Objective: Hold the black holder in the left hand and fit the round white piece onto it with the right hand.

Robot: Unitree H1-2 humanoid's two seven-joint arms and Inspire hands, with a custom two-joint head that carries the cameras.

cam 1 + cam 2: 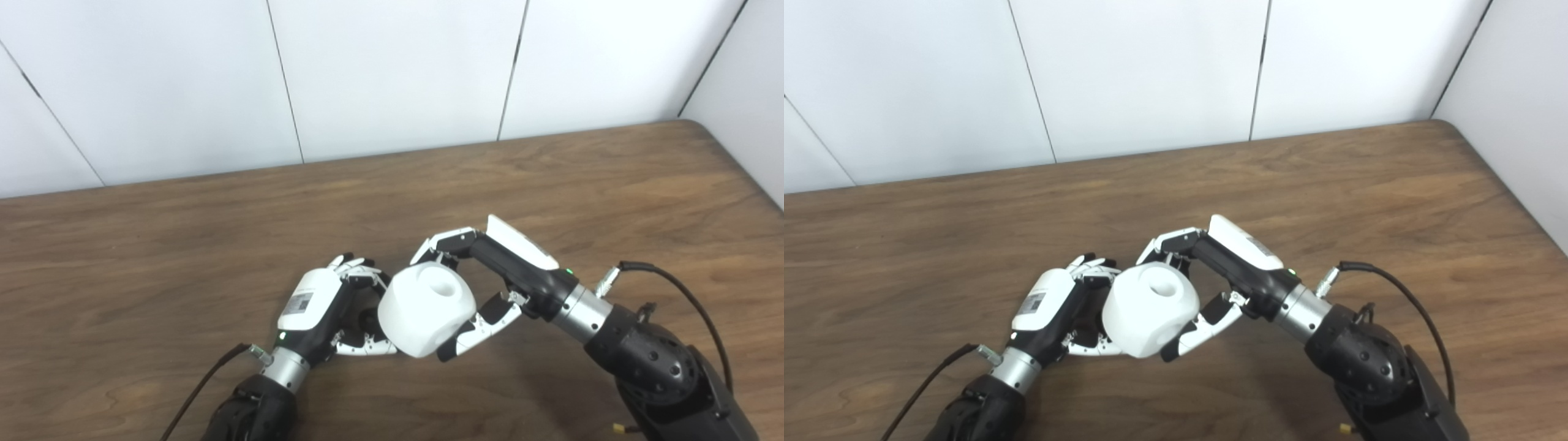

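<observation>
The right hand is clamped on the round white piece: its fingers curl over the far side and its thumb presses the near side, so the piece hangs between them just above the table. A round hollow in the piece faces up and toward the back wall. The left hand lies just beside it on the left, its fingers curled toward the piece and its thumb running under the piece's lower left edge. Something dark sits inside that curl (probably the black holder, though the white piece hides most of it), and whether the left hand truly grips it cannot be told from either view. The white piece presses close against the left hand's fingertips.

Both arms come up from the bottom edge, a black cable looping off the right wrist. The wooden table is brown with a clear grain; its back edge meets a wall of white panels, and its far right corner is rounded, close to a side wall. Bare tabletop lies behind and to both sides of the hands.
</observation>
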